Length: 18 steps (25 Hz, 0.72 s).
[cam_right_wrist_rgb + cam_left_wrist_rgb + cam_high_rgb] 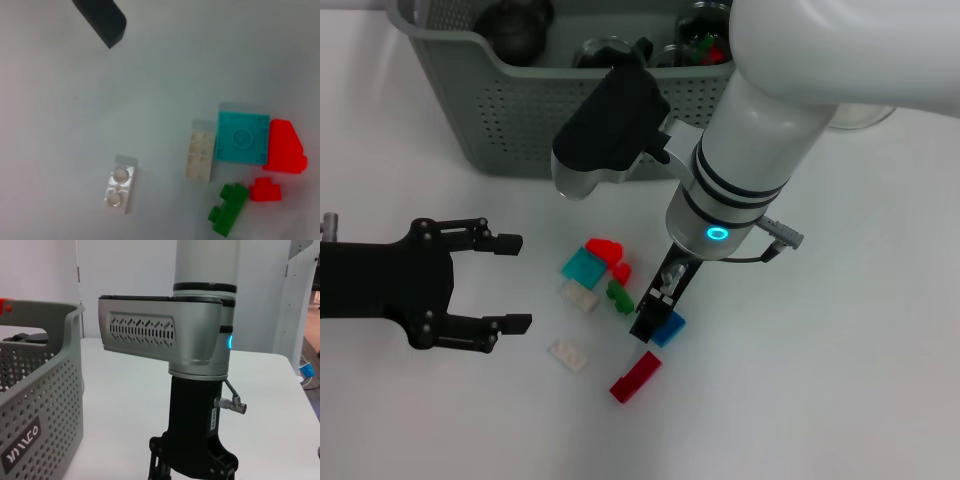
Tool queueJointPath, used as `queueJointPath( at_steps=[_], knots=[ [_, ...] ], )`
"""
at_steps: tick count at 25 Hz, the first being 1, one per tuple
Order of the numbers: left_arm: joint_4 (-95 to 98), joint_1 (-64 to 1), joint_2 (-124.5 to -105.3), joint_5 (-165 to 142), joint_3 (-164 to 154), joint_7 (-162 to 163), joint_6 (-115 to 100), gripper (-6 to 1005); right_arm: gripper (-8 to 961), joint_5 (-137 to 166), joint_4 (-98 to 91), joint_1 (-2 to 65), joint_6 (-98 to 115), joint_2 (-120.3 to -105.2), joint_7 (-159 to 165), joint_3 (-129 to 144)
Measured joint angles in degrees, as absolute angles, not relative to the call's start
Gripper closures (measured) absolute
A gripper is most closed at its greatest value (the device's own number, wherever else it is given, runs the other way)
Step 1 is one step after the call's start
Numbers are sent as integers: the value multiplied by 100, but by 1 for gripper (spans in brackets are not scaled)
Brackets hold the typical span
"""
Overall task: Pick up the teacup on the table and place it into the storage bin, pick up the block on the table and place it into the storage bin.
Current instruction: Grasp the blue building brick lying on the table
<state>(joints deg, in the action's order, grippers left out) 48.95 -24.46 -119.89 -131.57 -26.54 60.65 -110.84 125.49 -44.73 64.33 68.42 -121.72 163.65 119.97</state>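
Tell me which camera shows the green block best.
The right wrist view: the green block appears large, from above, its studs visible. The head view shows it small, among other blocks. The left wrist view doesn't show it.

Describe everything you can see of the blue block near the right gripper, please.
The blue block is a small, bright blue piece that looks like plastic. It sits low at the table among scattered blocks, just above the long red block in the head view. The right gripper is lowered onto it, with its dark fingers covering the block's left part. They are not closed on it. The wrist views do not show it.
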Motion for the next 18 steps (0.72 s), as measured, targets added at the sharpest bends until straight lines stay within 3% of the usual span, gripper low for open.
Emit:
queueJointPath(
  at_steps=[7,18],
  knots=[
    [4895,-2462,-11989,-13157,-2654,6079,-11088,172,295,12560,-4475,6434,6847,-12173,16366,11997],
    [4896,-2467,-11989,-13151,-2654,6103,-11107,172,317,12560,-4473,6474,6966,-12157,16434,11991]
  ],
)
